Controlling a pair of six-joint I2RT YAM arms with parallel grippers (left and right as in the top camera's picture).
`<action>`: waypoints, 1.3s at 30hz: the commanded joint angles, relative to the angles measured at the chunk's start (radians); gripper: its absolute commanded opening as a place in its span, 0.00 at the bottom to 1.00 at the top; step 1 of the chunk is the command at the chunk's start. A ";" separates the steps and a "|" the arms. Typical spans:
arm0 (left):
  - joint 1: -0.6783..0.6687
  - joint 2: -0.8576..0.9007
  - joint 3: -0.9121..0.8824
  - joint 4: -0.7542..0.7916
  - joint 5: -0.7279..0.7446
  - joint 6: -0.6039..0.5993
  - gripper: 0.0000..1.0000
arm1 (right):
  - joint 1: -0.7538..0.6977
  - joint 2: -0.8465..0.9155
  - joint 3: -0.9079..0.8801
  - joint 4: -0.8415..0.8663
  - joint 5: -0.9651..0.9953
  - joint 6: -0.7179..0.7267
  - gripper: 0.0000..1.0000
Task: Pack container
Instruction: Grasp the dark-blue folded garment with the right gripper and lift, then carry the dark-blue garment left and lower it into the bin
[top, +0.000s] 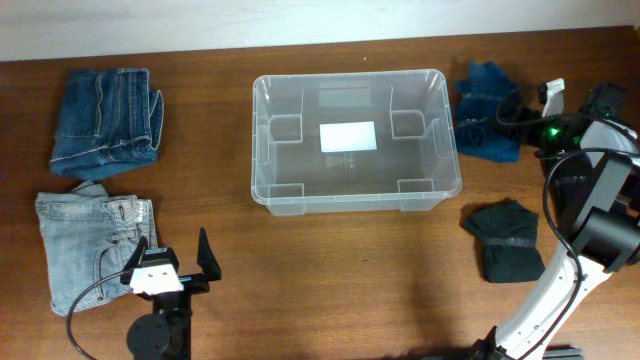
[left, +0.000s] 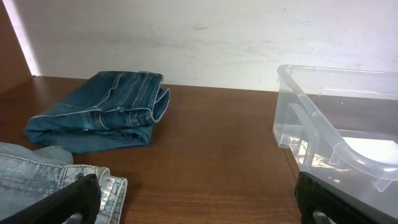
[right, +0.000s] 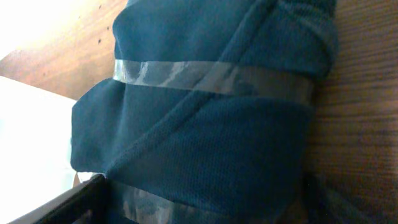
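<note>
Container (top: 350, 170): centre of the overhead frame, standing open side up on the tabletop (top: 330, 290), with nothing in it. White label (top: 348, 135) on the floor, print too small to read.

Handling, our judgement: thin clear plastic, so light, and likely to slide on the wood if a load is pushed against a wall. The walls probably flex and the thick rim is the stiff part. The surface is smooth and slick, so any hold should pinch the rim on a short side, not the wall. For packing it most likely needs no lifting at all.

Left tool (top: 175, 245): lower left of the overhead frame, fingers spread wide with nothing between them, just beside the light jeans (top: 85, 245). Dark jeans (top: 105, 120) at upper left, well apart from the container.

Right tool (top: 525, 108): upper right, at the blue bundle (top: 488, 125). We cannot tell whether it grips.

Hard to make out:
- The right wrist view is filled by blue cloth and a clear tape band (right: 211, 78). Both finger edges show, at lower left and lower right, and contact is unclear.
- The left wrist view cuts off the container's far end and most of the light jeans.
- The clear walls give weak edges against the wood.
- The black bundle (top: 505, 240), at lower right, is just clear of the right arm.
</note>
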 joint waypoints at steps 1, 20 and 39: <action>0.005 -0.007 -0.003 -0.003 0.010 0.008 0.99 | 0.018 0.020 -0.034 -0.002 0.064 -0.013 0.75; 0.005 -0.007 -0.003 -0.003 0.010 0.008 0.99 | -0.059 -0.005 0.047 0.012 -0.267 0.169 0.04; 0.005 -0.007 -0.003 -0.003 0.010 0.008 0.99 | -0.051 -0.311 0.105 0.003 -0.517 0.401 0.04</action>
